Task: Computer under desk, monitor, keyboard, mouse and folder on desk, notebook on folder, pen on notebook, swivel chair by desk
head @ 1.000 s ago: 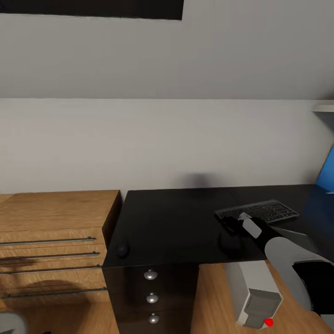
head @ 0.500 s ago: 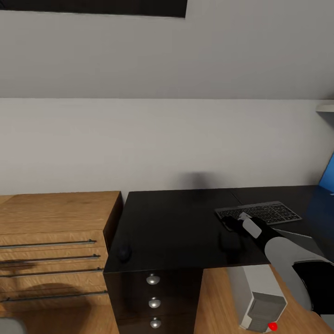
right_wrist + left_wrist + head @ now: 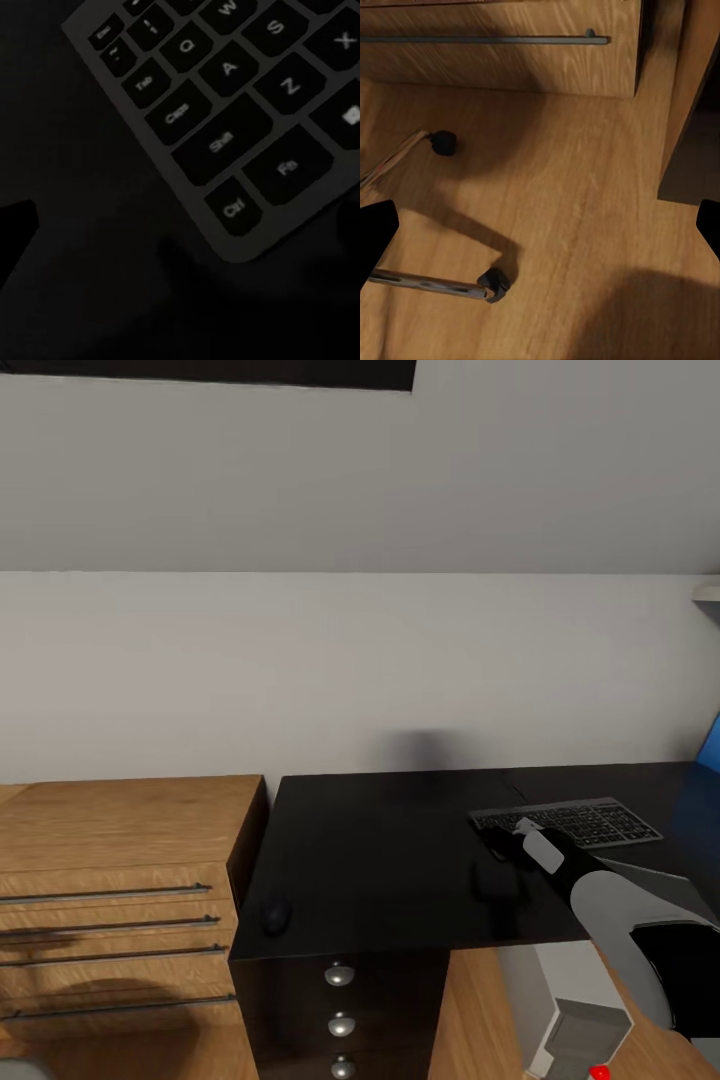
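Your slim black keyboard (image 3: 566,823) lies on the glossy black worktop (image 3: 400,860), your right hand (image 3: 180,217) released over its corner, small black mouse (image 3: 276,913) far off at the front-left edge.

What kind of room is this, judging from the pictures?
Probably a home office corner in an attic room: a sloped grey wall rises above a glossy black desk that carries a keyboard and a mouse, with a grey computer on the wooden floor beneath.
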{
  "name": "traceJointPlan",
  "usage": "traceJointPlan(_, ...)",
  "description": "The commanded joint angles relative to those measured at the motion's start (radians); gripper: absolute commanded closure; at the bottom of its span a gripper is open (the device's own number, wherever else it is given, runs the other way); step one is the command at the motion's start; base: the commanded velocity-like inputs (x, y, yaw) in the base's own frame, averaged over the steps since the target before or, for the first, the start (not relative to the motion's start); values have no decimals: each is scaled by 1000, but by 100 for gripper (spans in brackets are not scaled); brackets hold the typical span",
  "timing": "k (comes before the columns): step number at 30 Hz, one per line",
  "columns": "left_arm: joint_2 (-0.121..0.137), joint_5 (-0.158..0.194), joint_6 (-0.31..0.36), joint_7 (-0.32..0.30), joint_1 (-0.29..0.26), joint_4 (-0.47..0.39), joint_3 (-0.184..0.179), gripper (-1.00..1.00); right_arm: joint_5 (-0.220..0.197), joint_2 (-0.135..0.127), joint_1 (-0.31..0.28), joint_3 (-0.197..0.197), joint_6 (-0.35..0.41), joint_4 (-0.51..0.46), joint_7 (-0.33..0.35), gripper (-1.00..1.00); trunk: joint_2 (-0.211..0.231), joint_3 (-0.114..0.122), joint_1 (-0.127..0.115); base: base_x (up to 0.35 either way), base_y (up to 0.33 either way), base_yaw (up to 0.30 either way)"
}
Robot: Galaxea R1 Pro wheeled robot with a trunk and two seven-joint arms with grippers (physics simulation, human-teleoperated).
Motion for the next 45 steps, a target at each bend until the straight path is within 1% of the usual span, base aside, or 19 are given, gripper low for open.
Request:
traceJointPlan(1, 1, 10, -6, 5, -1, 0, -9, -100, -11, -1, 0, 8, 5, -3, -7, -100, -1, -1, 0, 9, 8, 0)
traceJointPlan(14, 1, 10, -6, 5, -1, 0, -10, -100, -10, 1, 0, 9, 5, -3, -7, -100, -1, -1, 0, 42, 53, 0)
traceJointPlan(30, 1, 10, -6, 5, -1, 0, -10, -100, -8, 1, 0, 10, 2, -3, -7, -100, -1, -1, 0, -287, 1, 0)
traceJointPlan(35, 1, 10, -6, 5, -1, 0, -10, -100, 0, 3, 0, 15, -10, -4, -6, -100, -1, -1, 0, -139, 0, 0)
traceJointPlan(36, 1, 10, -6, 5, -1, 0, -10, -100, 16, 16, 0, 16, -20, -14, -7, -100, -1, -1, 0, -36, 0, 0)
traceJointPlan(38, 1, 10, -6, 5, -1, 0, -10, -100, 38, 27, 1, 19, -30, -29, -7, -100, -1, -1, 0, -23, 0, 0)
traceJointPlan(39, 1, 10, -6, 5, -1, 0, -10, -100, 68, 37, 1, 24, -42, -47, -9, -100, 6, 2, -4, -15, 0, 0)
traceJointPlan(45, 1, 10, -5, 5, -1, 0, -10, -100, 180, 57, 4, 36, -79, -93, -12, -100, 48, 21, -27, -7, 0, 0)
